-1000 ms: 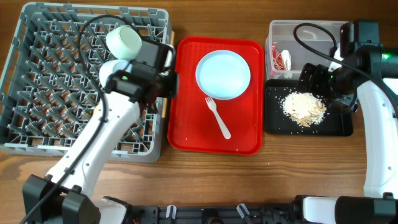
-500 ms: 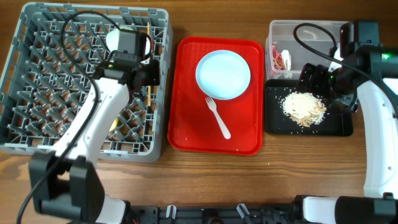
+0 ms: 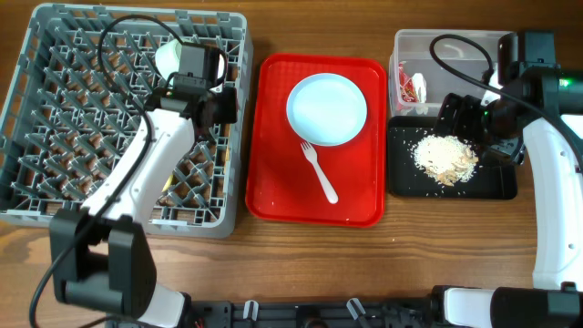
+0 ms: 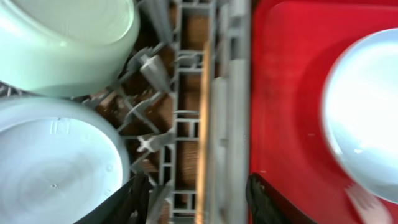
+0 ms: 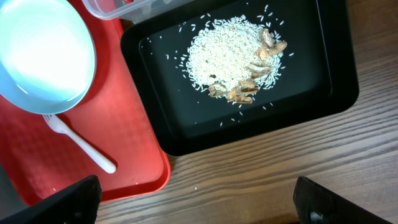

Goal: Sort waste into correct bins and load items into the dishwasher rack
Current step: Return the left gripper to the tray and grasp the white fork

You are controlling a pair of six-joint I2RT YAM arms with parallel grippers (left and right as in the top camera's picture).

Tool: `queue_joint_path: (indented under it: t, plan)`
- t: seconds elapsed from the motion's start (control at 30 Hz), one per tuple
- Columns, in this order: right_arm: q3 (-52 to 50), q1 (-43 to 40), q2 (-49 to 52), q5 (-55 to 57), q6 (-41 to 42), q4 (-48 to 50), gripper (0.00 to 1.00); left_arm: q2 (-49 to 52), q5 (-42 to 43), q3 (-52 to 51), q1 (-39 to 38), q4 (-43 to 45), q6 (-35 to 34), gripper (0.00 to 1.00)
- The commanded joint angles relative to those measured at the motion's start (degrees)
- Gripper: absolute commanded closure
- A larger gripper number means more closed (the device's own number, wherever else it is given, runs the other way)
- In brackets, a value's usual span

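My left gripper (image 3: pixel 221 107) hangs over the right side of the grey dishwasher rack (image 3: pixel 55 118), jaws open. In the left wrist view its fingers straddle the rack wall and the thin wooden chopsticks (image 4: pixel 204 124) without touching them. Two pale bowls (image 4: pixel 68 37) (image 4: pixel 56 162) sit in the rack beside it. The pale blue plate (image 3: pixel 327 109) and white fork (image 3: pixel 319 171) lie on the red tray (image 3: pixel 273 182). My right gripper (image 3: pixel 465 118) hovers wide open and empty over the black tray (image 3: pixel 496 187), which holds the food scraps (image 3: pixel 444 157). The wrapper (image 3: pixel 412 88) lies in the clear tub (image 3: pixel 446 46).
The red tray sits tight between the rack and the two bins. Bare wooden table (image 5: pixel 261 180) runs along the front edge. A cable (image 3: pixel 460 55) loops above the clear tub.
My left gripper swung from the rack's right edge in over the rack and its jaws opened, leaving the chopsticks free by the rack wall. The right arm has not moved.
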Motion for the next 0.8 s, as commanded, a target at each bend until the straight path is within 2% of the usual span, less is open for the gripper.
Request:
queue_joint_path:
  t: [0.0, 0.07, 0.2, 0.27, 0.53, 0.77]
  plan:
    - [0.4, -0.1, -0.4, 1.0, -0.7, 0.0, 0.00, -5.2, 5.4, 1.2, -4.4, -0.1, -5.0, 0.48]
    - [0.4, -0.1, -0.4, 1.0, -0.7, 0.0, 0.00, -5.2, 7.3, 1.2, -8.0, -1.3, -12.6, 0.39]
    - [0.4, -0.1, -0.4, 1.0, -0.7, 0.0, 0.01, -2.9, 7.3, 1.2, -14.1, -2.8, -22.9, 0.41]
    - [0.4, -0.1, -0.4, 1.0, -0.7, 0.0, 0.00, -1.2, 7.2, 1.2, -17.1, -2.8, -26.0, 0.41]
    - [0.4, -0.1, -0.4, 1.0, -0.7, 0.0, 0.00, 8.1, 4.0, 1.2, -25.0, -1.8, -32.7, 0.44]
    - [0.4, -0.1, -0.4, 1.0, -0.7, 0.0, 0.00, 15.4, 2.4, 1.2, -27.3, 1.9, -32.8, 0.45]
